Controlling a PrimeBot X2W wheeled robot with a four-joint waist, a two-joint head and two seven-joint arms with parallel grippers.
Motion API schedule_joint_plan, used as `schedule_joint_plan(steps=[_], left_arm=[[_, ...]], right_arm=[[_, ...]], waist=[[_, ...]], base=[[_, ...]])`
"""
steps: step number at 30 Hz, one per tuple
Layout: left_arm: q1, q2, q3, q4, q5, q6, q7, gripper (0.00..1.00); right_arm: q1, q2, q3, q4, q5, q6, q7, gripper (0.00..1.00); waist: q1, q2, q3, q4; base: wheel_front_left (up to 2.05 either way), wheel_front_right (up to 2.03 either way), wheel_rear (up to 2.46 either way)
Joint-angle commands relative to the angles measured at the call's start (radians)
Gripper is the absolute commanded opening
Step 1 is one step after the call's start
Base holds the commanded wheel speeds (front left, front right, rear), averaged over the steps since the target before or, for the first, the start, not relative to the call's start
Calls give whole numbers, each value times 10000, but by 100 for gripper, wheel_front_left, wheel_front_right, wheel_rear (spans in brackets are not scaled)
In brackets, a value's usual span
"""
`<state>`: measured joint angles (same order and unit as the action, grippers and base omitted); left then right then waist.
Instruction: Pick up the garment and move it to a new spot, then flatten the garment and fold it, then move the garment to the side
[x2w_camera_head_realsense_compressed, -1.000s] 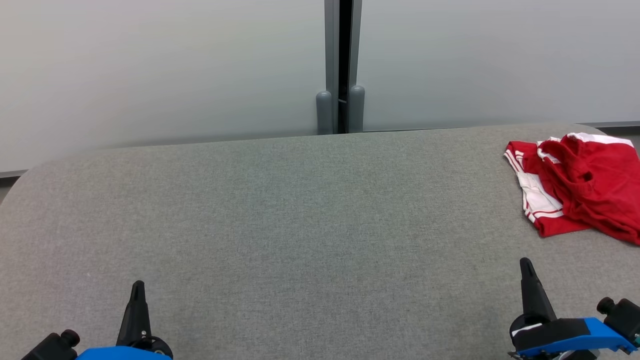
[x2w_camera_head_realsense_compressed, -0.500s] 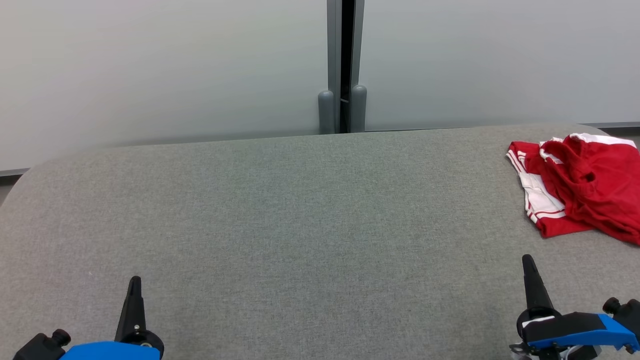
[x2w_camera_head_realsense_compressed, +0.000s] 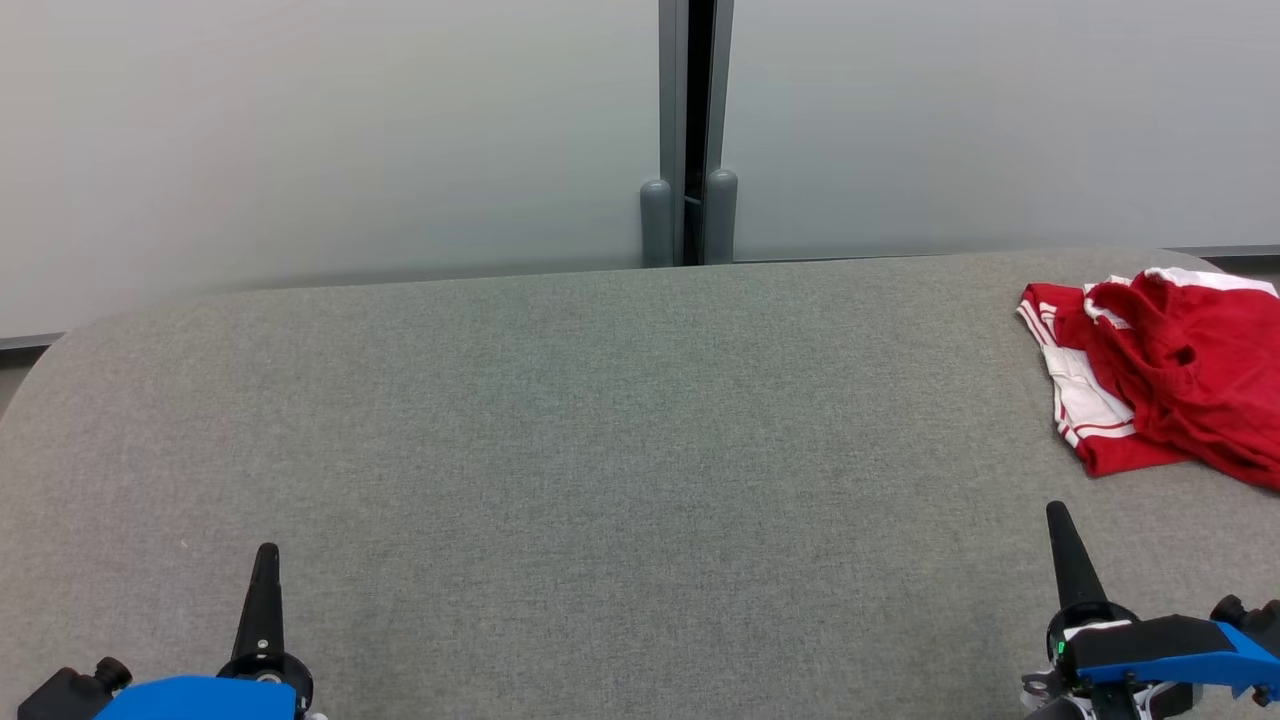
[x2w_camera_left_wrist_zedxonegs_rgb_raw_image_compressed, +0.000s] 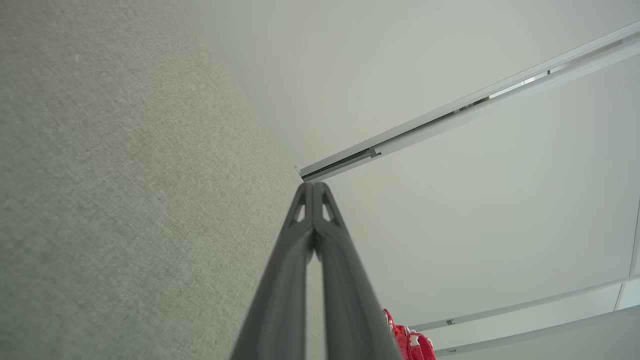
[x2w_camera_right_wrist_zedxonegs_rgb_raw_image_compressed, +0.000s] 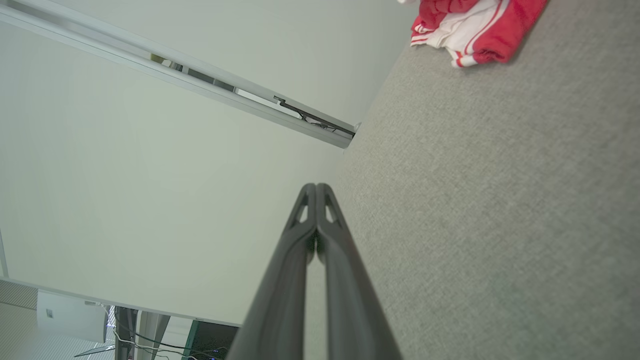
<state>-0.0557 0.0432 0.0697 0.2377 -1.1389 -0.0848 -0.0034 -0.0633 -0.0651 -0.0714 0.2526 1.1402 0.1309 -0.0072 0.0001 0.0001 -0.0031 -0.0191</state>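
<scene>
Your left hand (x2w_camera_head_realsense_compressed: 265, 565) and right hand (x2w_camera_head_realsense_compressed: 1060, 525) are clenched empty; open the right, then pinch the garment (x2w_camera_head_realsense_compressed: 1190, 380) at frame right

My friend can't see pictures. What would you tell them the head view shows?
A crumpled red and white garment lies at the far right of a grey fabric surface. The left gripper and right gripper sit at the bottom corners, fingers shut, holding nothing.

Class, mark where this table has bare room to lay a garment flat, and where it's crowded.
Bare: the table from its left end to the red garment, between wall panels, left gripper and right gripper. Crowded: the far right corner, where the garment lies.
</scene>
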Motion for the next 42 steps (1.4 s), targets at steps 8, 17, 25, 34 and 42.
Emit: schedule_joint_plan(steps=[8,17,25,34,42], left_arm=[[-299,75,144,-34,-964,-153,237,0],[-359,81,212,-4,-1788,-229,447,0],[-424,87,280,22,-2475,-283,634,0],[-489,91,342,44,-3120,-338,794,0],[-518,94,395,69,-3719,-408,939,0]], right_arm=[[-271,51,-114,-105,963,-2,268,0],[-318,77,-190,-100,1787,-2,489,0],[-387,98,-253,-95,2469,-1,672,0],[-428,120,-309,-89,3107,-3,834,0],[-481,138,-363,-82,3708,-1,994,0]], waist=[[0,-1,7,29],[0,-1,16,59],[0,-1,23,85],[0,-1,30,112],[-1,-1,38,139]], base=[[0,0,0],[0,0,0],[0,0,0],[0,0,0],[0,0,0]])
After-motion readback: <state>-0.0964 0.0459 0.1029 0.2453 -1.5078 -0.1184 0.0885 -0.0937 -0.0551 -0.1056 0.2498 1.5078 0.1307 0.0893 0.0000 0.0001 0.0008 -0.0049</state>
